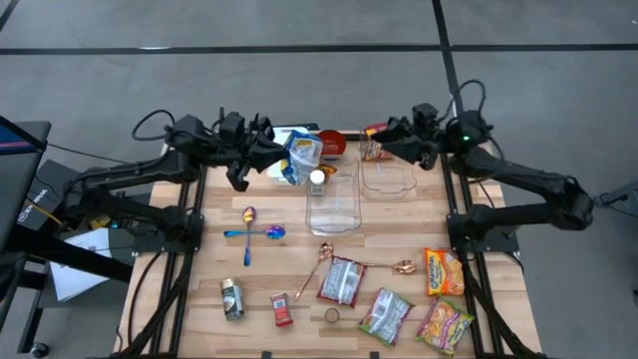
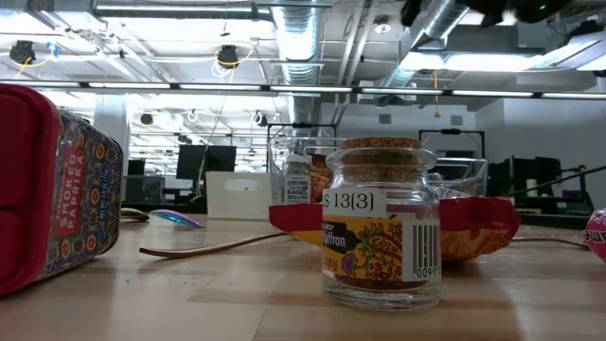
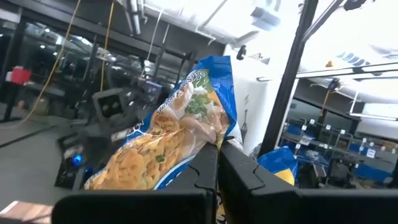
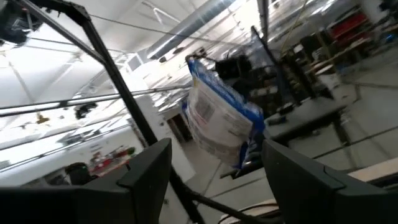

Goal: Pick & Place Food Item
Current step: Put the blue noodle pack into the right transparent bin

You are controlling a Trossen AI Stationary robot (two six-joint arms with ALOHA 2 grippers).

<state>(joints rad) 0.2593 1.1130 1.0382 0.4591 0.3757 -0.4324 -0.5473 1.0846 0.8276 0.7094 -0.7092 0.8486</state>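
A blue, white and yellow food packet (image 1: pixel 303 158) hangs in the air at the table's far side, above the far end of a tall clear container (image 1: pixel 334 196). My left gripper (image 1: pixel 277 158) is shut on it; in the left wrist view the packet (image 3: pixel 168 140) stands up past the closed fingers (image 3: pixel 239 168). My right gripper (image 1: pixel 391 138) is open and empty above the far right, over a second clear container (image 1: pixel 389 178). Its two fingers (image 4: pixel 146 171) stand wide apart, and it faces the packet (image 4: pixel 217 118) from farther off. My left gripper pinches the packet's edge (image 3: pixel 217 138) between its two fingers. The fingers come about level from the table's left. The packet is lifted clear of the table and stands tilted beyond the fingers.
A red bowl (image 1: pixel 331 143) and a small orange packet (image 1: pixel 373 151) lie at the far edge. Spoons (image 1: pixel 254 232), a can (image 1: pixel 231 297), several snack packets (image 1: pixel 342 280) and a corked jar (image 2: pixel 381 227) fill the near half. A red tin (image 2: pixel 47 180) shows at left.
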